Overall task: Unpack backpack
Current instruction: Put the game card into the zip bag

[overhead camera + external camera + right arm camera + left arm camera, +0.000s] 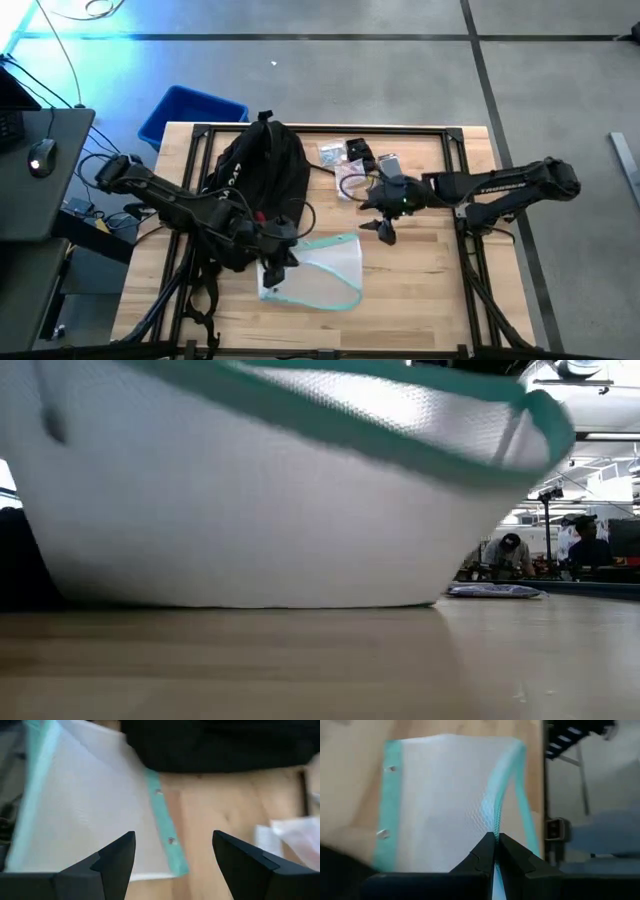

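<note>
Though slumped flat, black backpack (262, 178) beside left end effector (276, 262) pinching mesh pouch (318, 270); right end effector (380, 230) spread.

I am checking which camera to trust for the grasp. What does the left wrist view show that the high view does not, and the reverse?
Only the left wrist view shows the left tool shut on the teal zipper edge of the white mesh pouch. Only the high view shows the large black fabric backpack, the blue plastic bin and the open right tool. Both show the pouch on the wooden table.
</note>
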Robot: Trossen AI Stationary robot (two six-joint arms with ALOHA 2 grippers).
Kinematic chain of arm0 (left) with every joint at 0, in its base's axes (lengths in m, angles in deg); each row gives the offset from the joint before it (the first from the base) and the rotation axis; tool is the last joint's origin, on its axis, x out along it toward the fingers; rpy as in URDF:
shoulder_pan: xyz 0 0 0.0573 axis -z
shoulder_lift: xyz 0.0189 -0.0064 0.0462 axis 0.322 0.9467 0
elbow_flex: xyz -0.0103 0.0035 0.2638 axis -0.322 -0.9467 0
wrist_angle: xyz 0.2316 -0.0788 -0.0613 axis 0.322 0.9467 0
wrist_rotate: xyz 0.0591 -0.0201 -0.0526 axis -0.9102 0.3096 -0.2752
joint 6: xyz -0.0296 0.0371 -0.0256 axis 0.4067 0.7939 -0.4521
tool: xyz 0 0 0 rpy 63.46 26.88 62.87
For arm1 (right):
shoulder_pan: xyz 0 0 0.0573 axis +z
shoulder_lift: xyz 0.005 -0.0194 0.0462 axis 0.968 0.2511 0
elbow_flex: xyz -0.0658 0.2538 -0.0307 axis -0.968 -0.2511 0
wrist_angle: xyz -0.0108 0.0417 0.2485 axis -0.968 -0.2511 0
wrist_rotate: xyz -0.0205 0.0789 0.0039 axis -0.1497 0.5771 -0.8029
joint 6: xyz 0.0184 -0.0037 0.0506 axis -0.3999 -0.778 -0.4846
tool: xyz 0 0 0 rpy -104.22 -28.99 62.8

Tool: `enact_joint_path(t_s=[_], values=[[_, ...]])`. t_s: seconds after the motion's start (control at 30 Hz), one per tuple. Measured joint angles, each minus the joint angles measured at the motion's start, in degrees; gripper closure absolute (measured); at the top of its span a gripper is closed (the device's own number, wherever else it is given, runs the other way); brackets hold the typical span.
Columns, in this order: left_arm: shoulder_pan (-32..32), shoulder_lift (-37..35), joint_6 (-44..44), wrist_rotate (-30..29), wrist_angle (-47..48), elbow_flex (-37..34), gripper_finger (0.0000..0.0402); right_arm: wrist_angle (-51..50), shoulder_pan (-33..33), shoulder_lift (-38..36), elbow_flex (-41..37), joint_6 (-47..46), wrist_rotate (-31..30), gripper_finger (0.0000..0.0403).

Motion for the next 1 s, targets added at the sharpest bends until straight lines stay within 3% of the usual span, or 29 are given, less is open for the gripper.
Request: enact_joint_path(t_s=[0.23, 0.33, 0.53, 0.63, 0.7, 0.8, 1.0], values=[[-0.38, 1.75, -7.13, -9.66, -0.02, 0.00, 0.0402, -6.81, -4.30, -5.96, 1.45, -1.78, -8.52, 0.0153], [-1.27, 3.90, -9.79, -11.18, -0.50, 0.00, 0.0402, -11.86, -8.51, -9.07, 2.52, -3.07, -13.21, 0.0153], [-4.31, 8.79, -14.65, -9.07, -2.47, 0.00, 0.0402, -26.86, -18.93, -11.14, 1.99, -8.56, -11.56, 0.0153], [-5.40, 11.09, -15.86, -8.80, -3.95, 0.00, 0.0402, -29.77, -23.25, -10.69, -0.81, -10.15, -8.07, 0.0153], [-6.04, 12.36, -16.28, -8.64, -5.70, 0.00, 0.0402, -27.98, -25.60, -10.69, -4.50, -11.39, -4.40, 0.0153], [-7.05, 14.42, -16.35, -7.38, -9.30, 0.00, 0.0402, -20.49, -28.97, -10.52, -10.87, -14.88, -4.18, 0.0153], [-8.19, 17.83, -16.52, -4.75, -19.11, 0.00, 0.0402, 4.50, -32.81, -9.81, -19.66, -12.97, 0.28, 0.0153]])
